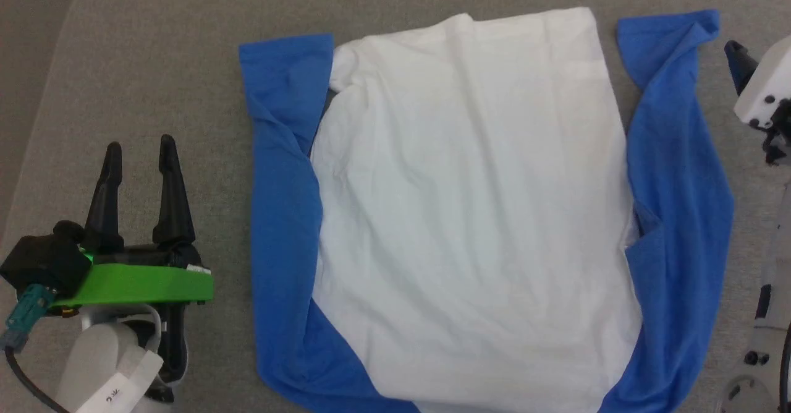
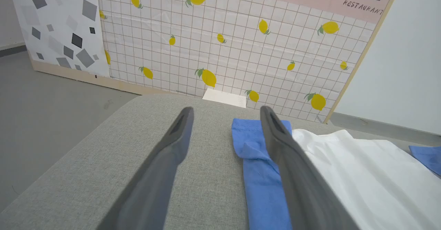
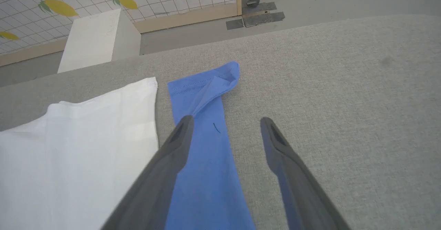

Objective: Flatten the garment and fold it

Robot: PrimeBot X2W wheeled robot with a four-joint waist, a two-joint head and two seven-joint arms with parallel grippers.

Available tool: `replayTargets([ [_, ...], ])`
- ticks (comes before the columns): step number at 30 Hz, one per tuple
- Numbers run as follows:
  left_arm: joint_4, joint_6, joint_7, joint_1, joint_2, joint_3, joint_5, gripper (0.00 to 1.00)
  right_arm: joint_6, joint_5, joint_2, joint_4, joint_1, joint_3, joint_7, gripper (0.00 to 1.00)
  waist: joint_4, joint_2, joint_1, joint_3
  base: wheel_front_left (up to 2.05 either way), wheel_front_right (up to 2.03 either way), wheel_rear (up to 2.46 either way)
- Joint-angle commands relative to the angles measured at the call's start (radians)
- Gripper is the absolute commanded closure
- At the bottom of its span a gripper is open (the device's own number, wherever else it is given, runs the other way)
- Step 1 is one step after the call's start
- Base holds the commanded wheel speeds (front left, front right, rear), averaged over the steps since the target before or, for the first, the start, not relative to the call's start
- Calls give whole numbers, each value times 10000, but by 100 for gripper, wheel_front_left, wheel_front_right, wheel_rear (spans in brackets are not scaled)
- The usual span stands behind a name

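The garment lies in the middle of the grey tabletop. Its white body is spread out flat. The two blue sleeves lie down its sides, one on each side, touching the white part. This looks like a good shape for folding, because nothing is bunched up in a heap. The white part has only small wrinkles.

The left claw hangs over bare tabletop. It is beside the left sleeve but apart from it. Its two dark fingers are spread wide and hold nothing. I think it sits there so it can reach in and pinch the sleeve or the edge of the shirt.

The right claw is at the other side. Its fingers are spread wide too, and they pinch nothing. One finger is over the right sleeve and the other is over the tabletop. So this claw is right at the sleeve's outer edge, which is a handy spot to grab from.

The end of the right sleeve has a corner flipped over. That bit is not flat yet. I guess it needs smoothing first, or the fold may come out lumpy.

The flattening looks nearly done. The folding is not begun, since no sleeve lies over the white middle.
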Motion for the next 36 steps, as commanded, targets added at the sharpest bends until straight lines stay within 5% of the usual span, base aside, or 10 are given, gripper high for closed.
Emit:
replayTargets([
  [1, -18, -160, -45, -246, -113, 125, 176, 0, -13, -280, 0, 157, -370, -95, 36, 0, 615, 0, -2, 1367, 0, 0, 0],
  [17, 376, -1088, -46, -845, -899, 561, 914, 0, -13, -1804, 236, 1243, -2171, -920, -508, 0, 734, 0, -2, 2411, 0, 0, 0],
  [18, 388, -1107, -46, -851, -917, 583, 934, 0, -13, -1808, 239, 1314, -2203, -911, -555, 52, 710, 0, -2, 2413, 0, 0, 0],
  [20, 420, -1141, -47, -834, -961, 632, 981, 0, -13, -1817, 242, 1422, -2266, -800, -771, 100, 644, 0, -2, 2367, 0, 0, 0],
  [28, 686, -1219, -47, -672, -1141, 639, 1119, 0, -13, -1544, 154, 1650, -2238, -599, -1403, 100, 477, 0, -2, 1462, 0, 0, 0],
  [36, 1037, -1240, -47, -137, -1324, 711, 1209, 0, -13, -527, -816, 1035, -1150, 924, -1545, 100, 394, 0, -2, -218, 0, 0, 0],
])
